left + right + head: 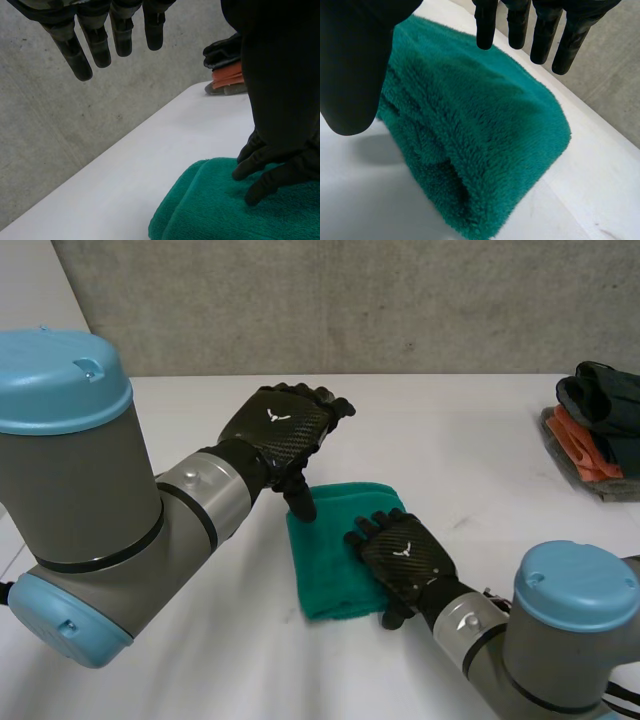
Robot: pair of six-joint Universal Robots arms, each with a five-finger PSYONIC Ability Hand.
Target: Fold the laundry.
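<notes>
Closest in, the right hand (pixel 405 555) is flat on the green towel (pixel 325 570), palm down. Its fingers (pixel 543 35) are straight and spread. Nothing grasped there, it simply presses on the cloth. It sits on the towel's 4 o'clock part, fingertips reaching toward the middle.

The towel is folded into a thick, compact block and lies near the centre of the white table (pixel 470 440). Stacked layers show along its edge in the left wrist view.

Moving out, the left hand (pixel 280 425) hangs above the towel's 11 o'clock corner. Its fingers (pixel 97 42) are loose and nearly straight, holding nothing. Its thumb (pixel 299 502) points down at that corner, and I can't tell whether it touches the cloth.

Farther off, at 2 o'clock from the towel and well apart from it, a pile of clothes (pixel 598 435) sits at the table's right edge. It has black on top, orange under that and grey at the bottom. Behind it all is a grey concrete wall (pixel 350 300).
</notes>
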